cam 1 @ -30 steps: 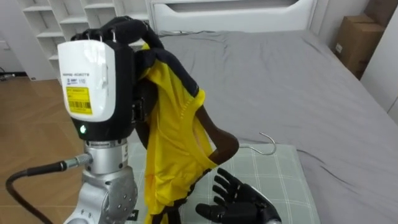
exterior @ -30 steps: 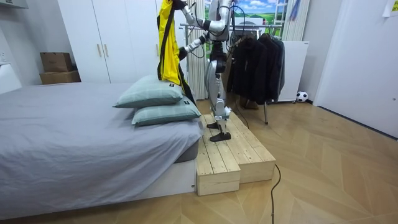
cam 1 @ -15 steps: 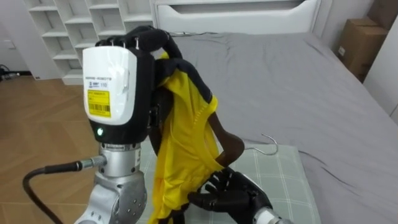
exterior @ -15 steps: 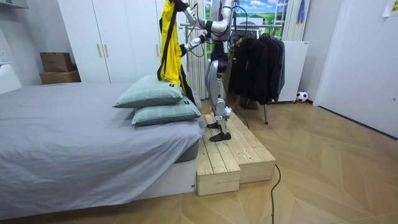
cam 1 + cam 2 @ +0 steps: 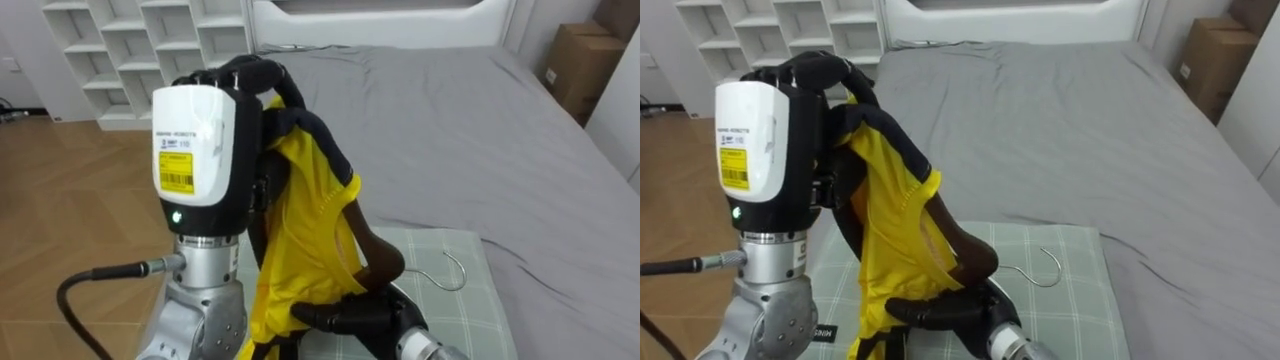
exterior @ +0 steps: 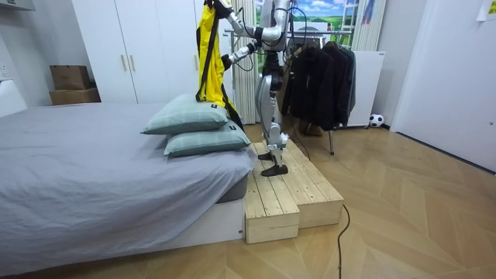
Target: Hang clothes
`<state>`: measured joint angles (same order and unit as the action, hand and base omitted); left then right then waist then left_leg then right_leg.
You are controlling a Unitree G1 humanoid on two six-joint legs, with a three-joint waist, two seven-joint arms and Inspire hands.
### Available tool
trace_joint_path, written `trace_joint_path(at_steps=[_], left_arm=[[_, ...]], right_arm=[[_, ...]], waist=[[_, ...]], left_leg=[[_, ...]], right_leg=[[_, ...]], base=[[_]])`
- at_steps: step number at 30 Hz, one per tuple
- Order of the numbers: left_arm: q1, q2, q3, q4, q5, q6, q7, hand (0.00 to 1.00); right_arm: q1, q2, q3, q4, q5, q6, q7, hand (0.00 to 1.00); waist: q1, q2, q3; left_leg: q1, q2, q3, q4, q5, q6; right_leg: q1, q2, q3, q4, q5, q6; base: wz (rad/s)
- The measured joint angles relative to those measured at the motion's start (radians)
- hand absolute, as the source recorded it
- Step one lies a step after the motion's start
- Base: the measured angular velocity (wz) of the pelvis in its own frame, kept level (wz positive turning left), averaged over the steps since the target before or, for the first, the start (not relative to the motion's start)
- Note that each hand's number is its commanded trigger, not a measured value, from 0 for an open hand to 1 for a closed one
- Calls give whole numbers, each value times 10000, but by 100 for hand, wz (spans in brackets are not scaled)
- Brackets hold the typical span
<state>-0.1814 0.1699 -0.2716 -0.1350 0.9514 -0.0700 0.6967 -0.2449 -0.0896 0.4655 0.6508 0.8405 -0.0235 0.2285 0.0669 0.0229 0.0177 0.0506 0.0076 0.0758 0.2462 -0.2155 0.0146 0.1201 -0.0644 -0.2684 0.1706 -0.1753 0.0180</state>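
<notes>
Yellow garment with dark navy trim point(image 5: 300, 230) hangs in the air above the pale green checked pillow point(image 5: 455, 310) at the foot of the grey bed point(image 5: 480, 130). The left hand point(image 5: 245, 75) is raised, its fingers clenched over the top edge of the garment and carrying its weight. A brown wooden hanger with a wire hook point(image 5: 380, 262) sits partly inside the garment, with the hook pointing toward the robot's right. The right hand point(image 5: 350, 318) lies below the hanger, its fingers reaching leftward under the yellow cloth. Whether they grasp cloth or hanger cannot be determined.

In the room view the robot stands on the low wooden platform point(image 6: 294, 194) beside the bed, with the clothes rack of dark coats point(image 6: 318, 74) close behind it.

Step in hand, by judgement: seating the hanger in the garment. The next move calls for the right hand to steady the hanger while the garment's shoulders are drawn over both ends. A turn to the rack should then follow, with the hook kept free of the cloth.
</notes>
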Motion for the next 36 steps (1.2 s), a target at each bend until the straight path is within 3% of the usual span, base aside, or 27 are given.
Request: trace_joint_path(at_steps=[8,9,10,11,12,29,36], left_arm=[[0,7,-136,0,-548,395,1,100],[0,-2,-158,-1,-546,452,-1,100],[0,-6,-168,-1,-546,483,-4,100],[0,-9,-183,-1,-546,538,-16,100],[0,-7,-211,-1,-547,626,-21,100],[0,-21,-290,-1,-539,1091,-324,100],[1,121,-279,-1,-511,1078,-411,100]], right_arm=[[-79,-4,240,11,689,9,-80,0],[-78,5,248,11,768,36,-80,19],[-79,4,248,11,796,36,-79,53],[-79,-6,246,11,905,35,-79,80],[-79,-7,245,10,1011,35,-80,100],[-115,-15,236,2,1012,35,-71,100],[-113,-378,160,-3,416,33,0,100]], waist=[[41,1,0],[49,2,0],[59,2,0],[85,2,-1],[103,3,-1],[146,-3,-12],[52,-37,-26]], left_leg=[[17,-5,1,-24,0,0],[16,-6,3,-27,0,0],[16,-6,3,-29,1,1],[16,-6,4,-29,1,1],[14,-6,15,-30,1,1],[26,-26,14,-58,27,37],[19,-25,10,-46,29,40]], right_leg=[[8,-8,-67,-8,0,0],[8,-9,-76,-8,0,0],[8,-9,-78,-9,0,0],[8,-9,-79,-8,0,0],[8,-9,-78,-5,0,0],[0,-28,-79,10,0,0],[12,-33,-62,8,0,1]], base=[[0],[0],[0],[0],[0],[0],[0]])
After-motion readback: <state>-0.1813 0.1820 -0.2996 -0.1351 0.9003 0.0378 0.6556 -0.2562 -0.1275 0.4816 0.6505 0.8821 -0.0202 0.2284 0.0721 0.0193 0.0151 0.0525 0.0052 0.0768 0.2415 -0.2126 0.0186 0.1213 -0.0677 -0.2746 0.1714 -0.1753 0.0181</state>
